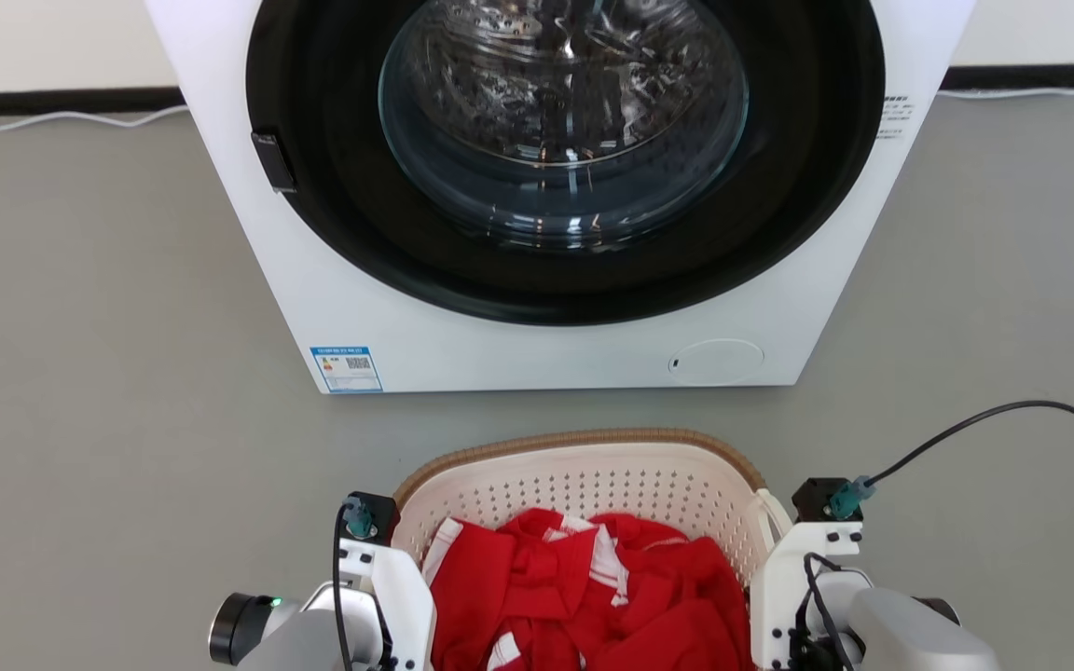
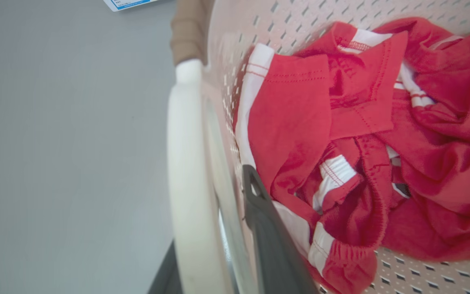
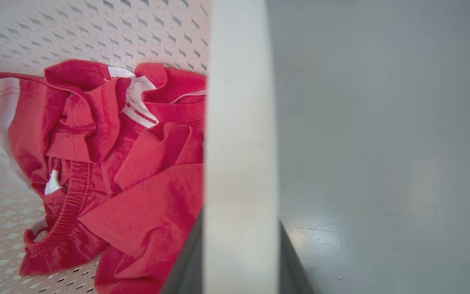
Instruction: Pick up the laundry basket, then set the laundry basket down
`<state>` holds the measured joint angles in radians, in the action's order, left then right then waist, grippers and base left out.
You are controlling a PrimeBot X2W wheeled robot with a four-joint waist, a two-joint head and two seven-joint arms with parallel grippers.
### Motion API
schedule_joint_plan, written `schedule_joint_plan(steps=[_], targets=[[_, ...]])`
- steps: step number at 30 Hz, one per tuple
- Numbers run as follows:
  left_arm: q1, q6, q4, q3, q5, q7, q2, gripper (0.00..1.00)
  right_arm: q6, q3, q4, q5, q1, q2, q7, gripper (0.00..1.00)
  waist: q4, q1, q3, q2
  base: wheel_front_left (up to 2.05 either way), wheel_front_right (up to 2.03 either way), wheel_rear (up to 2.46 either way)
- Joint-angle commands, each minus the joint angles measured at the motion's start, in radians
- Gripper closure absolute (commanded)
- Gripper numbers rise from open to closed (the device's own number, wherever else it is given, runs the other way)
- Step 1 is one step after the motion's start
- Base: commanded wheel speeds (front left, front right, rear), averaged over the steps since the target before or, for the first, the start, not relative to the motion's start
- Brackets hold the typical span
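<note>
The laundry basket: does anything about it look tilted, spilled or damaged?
Nothing stands out. The laundry basket looks level in front of the washing machine. The rim and walls in view look whole. The red clothes lie inside, none over the rim. A white handle lies between the fingers of the left gripper, another between those of the right gripper.

Upright cream laundry basket (image 1: 584, 489), brown-rimmed, holds red clothes (image 1: 593, 596).

Cream perforated laundry basket (image 1: 584, 485), brown woven rim (image 1: 584, 437), holds red-and-white striped clothes (image 1: 593, 596).
</note>
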<state>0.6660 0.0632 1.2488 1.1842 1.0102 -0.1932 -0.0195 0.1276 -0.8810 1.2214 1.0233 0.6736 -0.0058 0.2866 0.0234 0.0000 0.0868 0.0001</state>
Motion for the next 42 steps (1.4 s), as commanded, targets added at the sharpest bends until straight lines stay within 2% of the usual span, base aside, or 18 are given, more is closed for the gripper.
schedule_joint_plan(steps=[1,42], targets=[[-0.002,0.005,0.027,0.008,-0.018,-0.001,0.07,1.0,0.003,-0.014,0.011,0.002,0.004,-0.044,0.002,1.0,-0.001,0.0,-0.012,-0.0001,0.0,0.0,0.0],[-0.021,0.008,0.035,0.027,0.008,-0.01,0.07,1.0,0.003,-0.166,0.021,0.176,0.014,-0.044,-0.013,1.0,-0.004,0.0,-0.034,-0.0001,0.0,0.0,0.0]])
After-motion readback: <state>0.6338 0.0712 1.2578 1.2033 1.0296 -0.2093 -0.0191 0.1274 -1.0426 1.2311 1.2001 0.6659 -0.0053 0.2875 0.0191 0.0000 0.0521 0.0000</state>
